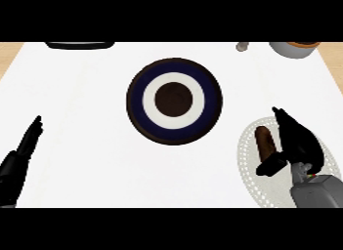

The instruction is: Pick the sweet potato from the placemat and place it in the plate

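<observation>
A brown sweet potato (265,142) lies lengthwise on the white lacy placemat (250,172) at the lower right. My right hand (296,141) hovers just right of it, fingers straight and pointing away, thumb (272,165) angled under the potato's near end; it holds nothing. The plate (175,101), with dark blue rim, white ring and brown centre, sits in the middle of the white counter, left of the placemat. My left hand (19,156) rests open at the lower left, fingers up.
At the far edge stand a dark tray-like object (80,45) on the left, a small grey item (242,47), and a grey bowl (295,49) at the right. Wooden surface borders the white counter on both sides.
</observation>
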Available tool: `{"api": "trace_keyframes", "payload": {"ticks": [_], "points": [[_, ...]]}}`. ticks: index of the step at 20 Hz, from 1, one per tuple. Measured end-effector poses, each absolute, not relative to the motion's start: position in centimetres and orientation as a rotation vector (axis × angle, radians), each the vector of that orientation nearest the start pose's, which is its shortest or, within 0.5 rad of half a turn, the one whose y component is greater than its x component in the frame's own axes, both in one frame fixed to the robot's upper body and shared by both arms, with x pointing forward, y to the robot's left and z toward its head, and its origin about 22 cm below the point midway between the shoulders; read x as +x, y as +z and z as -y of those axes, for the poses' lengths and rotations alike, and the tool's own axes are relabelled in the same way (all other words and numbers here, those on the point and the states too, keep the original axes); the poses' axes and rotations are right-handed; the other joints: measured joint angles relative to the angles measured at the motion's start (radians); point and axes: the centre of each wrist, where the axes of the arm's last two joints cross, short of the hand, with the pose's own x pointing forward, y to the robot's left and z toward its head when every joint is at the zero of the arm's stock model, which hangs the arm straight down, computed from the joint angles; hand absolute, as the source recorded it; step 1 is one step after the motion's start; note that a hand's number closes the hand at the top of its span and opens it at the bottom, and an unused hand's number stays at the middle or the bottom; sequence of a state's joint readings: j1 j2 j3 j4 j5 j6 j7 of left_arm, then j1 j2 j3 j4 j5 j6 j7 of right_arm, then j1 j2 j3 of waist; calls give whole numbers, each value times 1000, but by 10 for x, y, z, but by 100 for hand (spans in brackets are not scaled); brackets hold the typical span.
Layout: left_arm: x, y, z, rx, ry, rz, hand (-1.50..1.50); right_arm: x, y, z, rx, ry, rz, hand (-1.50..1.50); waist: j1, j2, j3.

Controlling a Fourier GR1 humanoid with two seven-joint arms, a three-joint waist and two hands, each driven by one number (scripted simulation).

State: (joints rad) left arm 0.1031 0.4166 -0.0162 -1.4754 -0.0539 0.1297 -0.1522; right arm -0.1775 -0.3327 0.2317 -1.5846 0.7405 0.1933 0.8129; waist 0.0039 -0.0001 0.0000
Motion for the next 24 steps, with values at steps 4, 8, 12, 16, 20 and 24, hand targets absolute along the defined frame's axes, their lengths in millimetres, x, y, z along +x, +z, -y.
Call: {"api": "trace_keyframes", "payload": {"ticks": [4, 8, 12, 16, 20, 24], "points": [[218, 0, -340, 474, -296, 1512, 0, 280, 40, 236, -883, 819, 778, -150, -1, 0, 0], [216, 2, -337, 478, -297, 1512, 0, 282, 32, 240, -877, 833, 753, -150, -1, 0, 0], [217, -1, -331, 471, -296, 1517, 0, 286, 21, 247, -874, 835, 739, -150, -1, 0, 0], [221, -2, -336, 475, -295, 1517, 0, 290, 5, 248, -865, 831, 739, -150, -1, 0, 0], [216, -3, -335, 470, -295, 1521, 0, 287, -10, 250, -851, 833, 759, 150, -1, 0, -1], [217, -4, -328, 472, -294, 1517, 0, 290, -12, 256, -846, 832, 817, 150, -1, -2, -2]]}}
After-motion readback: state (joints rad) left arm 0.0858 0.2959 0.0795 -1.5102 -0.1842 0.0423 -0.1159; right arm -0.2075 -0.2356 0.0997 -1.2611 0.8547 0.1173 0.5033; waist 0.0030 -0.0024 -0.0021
